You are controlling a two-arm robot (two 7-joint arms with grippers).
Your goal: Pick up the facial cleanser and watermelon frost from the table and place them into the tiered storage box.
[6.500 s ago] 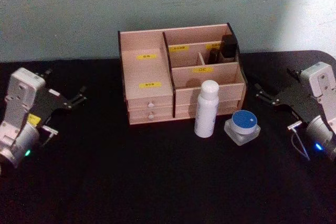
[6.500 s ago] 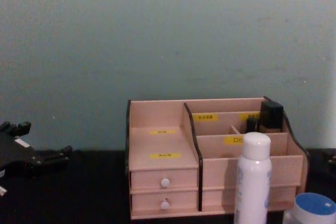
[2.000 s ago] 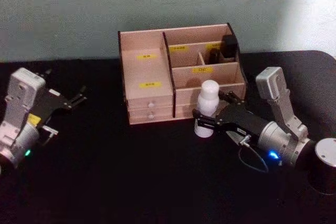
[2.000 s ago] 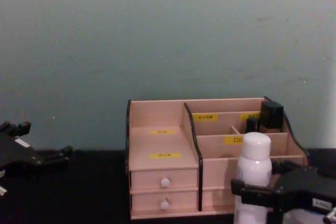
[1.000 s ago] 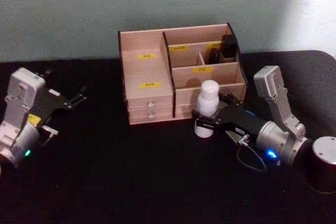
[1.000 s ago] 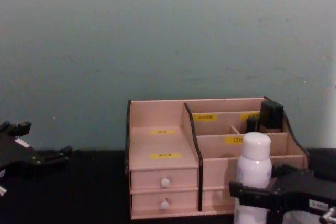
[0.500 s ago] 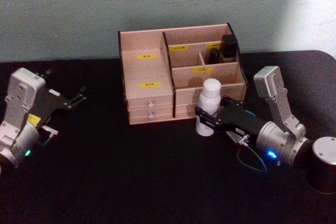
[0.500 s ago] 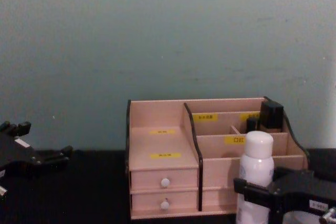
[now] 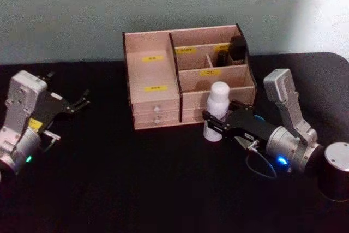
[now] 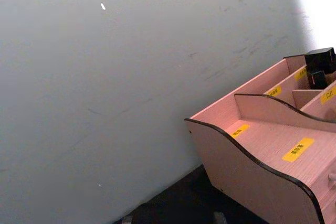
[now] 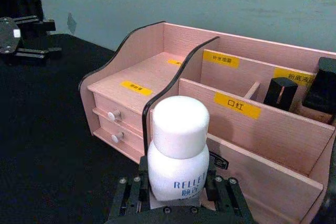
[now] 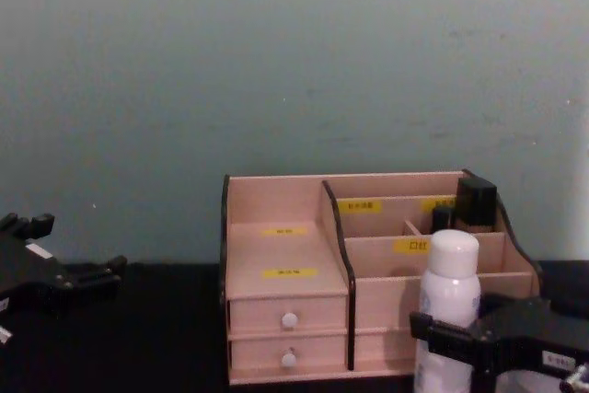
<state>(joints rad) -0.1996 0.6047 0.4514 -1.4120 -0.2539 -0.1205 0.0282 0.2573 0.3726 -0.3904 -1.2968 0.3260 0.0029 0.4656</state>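
The white facial cleanser [image 9: 217, 107] bottle stands upright just in front of the right half of the tiered storage box [image 9: 154, 75], on the near side. The right gripper [image 9: 216, 125] has its fingers [image 11: 131, 192] closed against the bottle's lower body. The left gripper [image 9: 82, 99] rests far left over the black table [image 9: 136, 184], fingers spread and empty
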